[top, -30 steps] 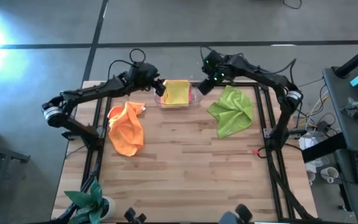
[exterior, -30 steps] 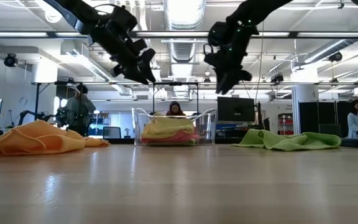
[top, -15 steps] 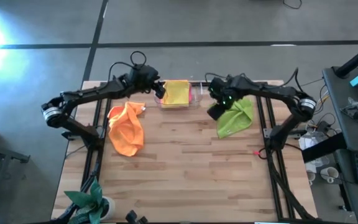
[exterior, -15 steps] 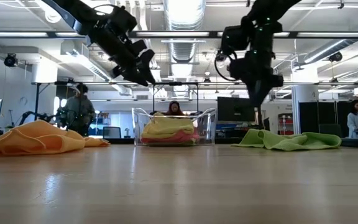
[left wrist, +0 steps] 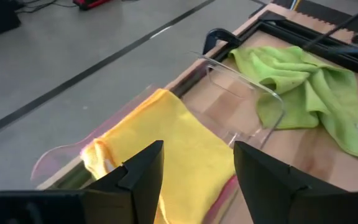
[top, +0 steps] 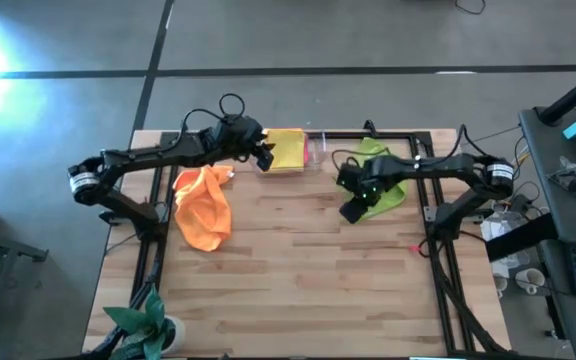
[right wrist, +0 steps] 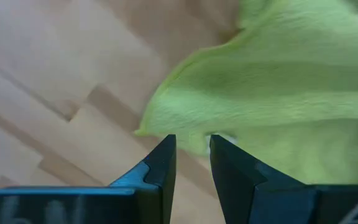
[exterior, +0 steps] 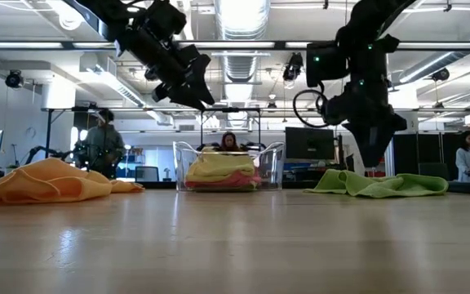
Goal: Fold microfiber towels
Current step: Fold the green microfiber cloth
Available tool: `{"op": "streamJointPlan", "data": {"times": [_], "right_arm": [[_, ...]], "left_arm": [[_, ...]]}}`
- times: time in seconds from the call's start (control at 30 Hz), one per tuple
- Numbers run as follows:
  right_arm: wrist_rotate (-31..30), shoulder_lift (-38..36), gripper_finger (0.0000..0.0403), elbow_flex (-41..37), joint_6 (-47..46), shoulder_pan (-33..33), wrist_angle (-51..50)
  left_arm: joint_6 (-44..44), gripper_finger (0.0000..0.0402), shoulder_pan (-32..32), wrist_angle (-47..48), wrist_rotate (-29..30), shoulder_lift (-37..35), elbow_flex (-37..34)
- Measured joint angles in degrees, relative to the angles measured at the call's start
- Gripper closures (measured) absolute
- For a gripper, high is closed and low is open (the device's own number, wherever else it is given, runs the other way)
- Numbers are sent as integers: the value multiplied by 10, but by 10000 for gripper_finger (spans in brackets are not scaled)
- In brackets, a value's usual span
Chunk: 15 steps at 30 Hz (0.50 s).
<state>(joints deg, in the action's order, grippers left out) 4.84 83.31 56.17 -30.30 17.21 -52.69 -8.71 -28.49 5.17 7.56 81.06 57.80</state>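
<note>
A lime green towel (top: 383, 180) lies crumpled at the table's far right. My right gripper (right wrist: 192, 142) hangs just above its near left corner (right wrist: 148, 127), pointing down, fingers a narrow gap apart with nothing between them. In the low view the gripper (exterior: 371, 166) is clear of the cloth (exterior: 382, 184). A folded yellow towel (left wrist: 166, 143) lies on a pink one (exterior: 228, 181) in the clear tray (top: 313, 160). My left gripper (left wrist: 197, 148) hovers open over the tray's left end. An orange towel (top: 203, 205) lies bunched at the far left.
Black frame rails (top: 426, 200) run along the table's left and right sides. A green plant (top: 143, 320) stands at the near left corner. Bare wood (top: 288, 270) fills the middle and near part. People stand in the room beyond the table.
My right gripper has swung from beside the tray's right end toward the near edge and down, tipping to point downward, and now hangs over the green towel's near left corner. My left gripper has edged a little toward the tray. No towel has moved.
</note>
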Motion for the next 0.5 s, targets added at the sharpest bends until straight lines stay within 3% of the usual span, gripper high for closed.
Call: {"op": "streamJointPlan", "data": {"times": [0.27, 0.5], "right_arm": [[-3, 2, 314, -40, -14, -68, 140], [-70, 15, 314, -68, -41, -81, 153]], "left_arm": [[-2, 222, 28, 2, 3, 0, 0], [-30, 222, 40, 4, 4, 0, 0]]}}
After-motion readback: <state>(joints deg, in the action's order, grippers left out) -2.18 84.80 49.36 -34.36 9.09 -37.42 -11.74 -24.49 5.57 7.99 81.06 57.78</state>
